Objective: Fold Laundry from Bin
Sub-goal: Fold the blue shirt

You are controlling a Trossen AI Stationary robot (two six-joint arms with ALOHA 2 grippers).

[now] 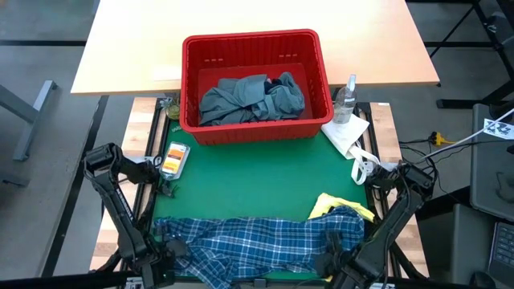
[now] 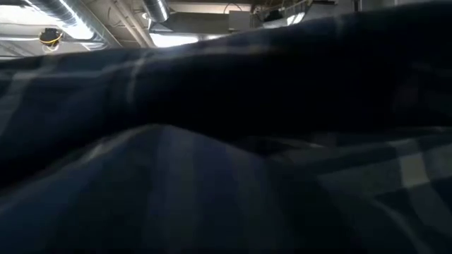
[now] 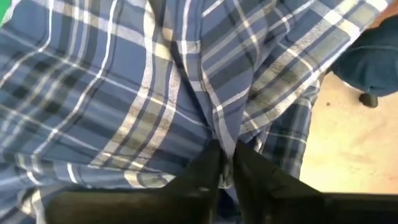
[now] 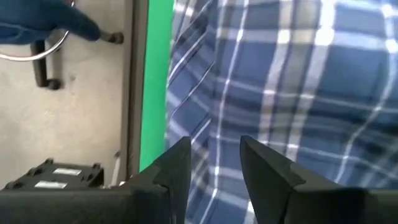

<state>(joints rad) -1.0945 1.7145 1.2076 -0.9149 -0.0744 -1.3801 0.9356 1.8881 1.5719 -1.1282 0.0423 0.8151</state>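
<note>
The blue-white plaid shirt [image 1: 257, 241] lies spread along the near edge of the green mat [image 1: 257, 177]. It also fills the low view [image 2: 226, 155]. A small yellow garment [image 1: 333, 205] lies at the shirt's far right corner, partly under it. My left gripper [image 3: 225, 168] points down over the shirt's left part [image 1: 171, 250], shut on a ridge of the cloth. My right gripper [image 4: 214, 165] stands open, pointing down over the shirt's right end [image 1: 331, 258] beside the mat's edge. The red bin [image 1: 249, 38] at the far middle holds a grey-blue garment [image 1: 249, 100] and a dark navy one [image 1: 285, 80]. My left gripper pinches a raised fold of the plaid shirt [image 3: 225, 140] between its two fingers, coming from above and pointing down. Creases in the cloth run in toward the fingers. The rest of the shirt lies on the mat around the fold.
A clear spray bottle [image 1: 347, 100] and a white cloth bag [image 1: 347, 132] lie right of the bin. A small orange-and-white packet [image 1: 174, 158] lies at the mat's left edge. Bare green mat shows between the bin and the shirt.
</note>
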